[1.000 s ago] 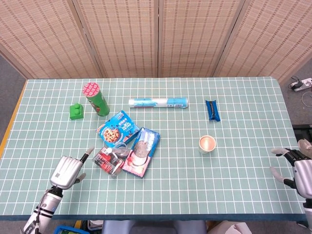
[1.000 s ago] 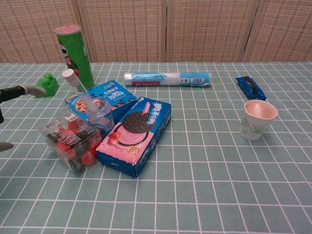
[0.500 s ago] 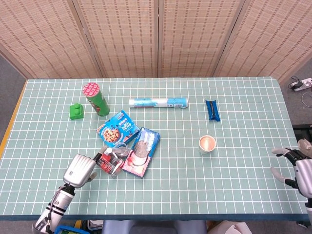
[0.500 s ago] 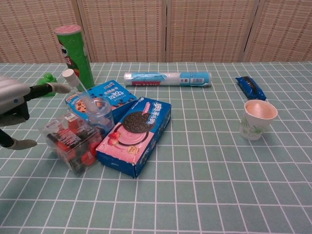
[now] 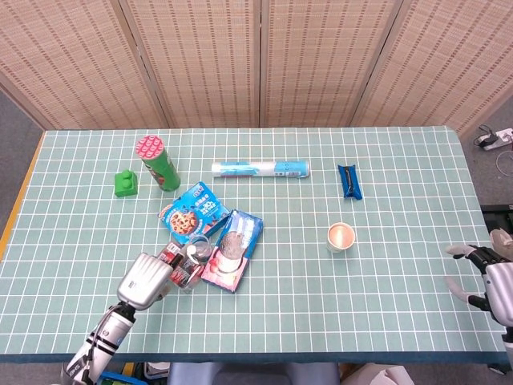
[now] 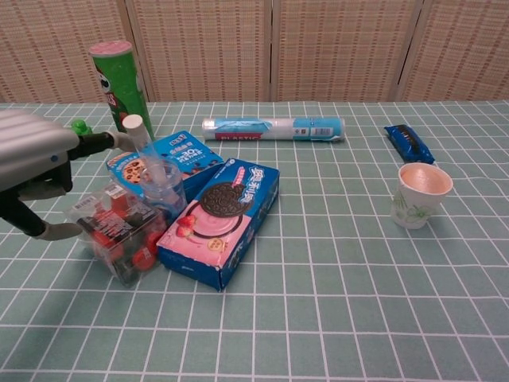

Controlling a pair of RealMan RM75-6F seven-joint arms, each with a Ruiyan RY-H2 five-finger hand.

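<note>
My left hand (image 5: pixel 146 277) (image 6: pixel 36 155) reaches in from the near left, fingers apart. It is at a clear box of red items (image 5: pixel 180 265) (image 6: pixel 118 231): one fingertip lies by the box's left edge and another stretches above it towards a small clear jar (image 6: pixel 161 183). I see nothing gripped. A pink and blue Oreo box (image 5: pixel 234 249) (image 6: pixel 223 219) lies right of the clear box, against a blue cookie pack (image 5: pixel 192 212) (image 6: pixel 171 159). My right hand (image 5: pixel 489 273) hovers at the table's right edge, fingers spread and empty; the chest view does not show it.
A green chip can (image 5: pixel 159 163) (image 6: pixel 121 91) and a green block (image 5: pixel 124 184) stand at the back left. A blue and white roll (image 5: pixel 260 169) lies at the back middle, a blue snack bar (image 5: pixel 349 180) to its right, and a paper cup (image 5: pixel 341 237) (image 6: pixel 419 193) nearer.
My left hand has moved right and forward, from the near left corner up to the clear box of red items. The right hand has stayed put.
</note>
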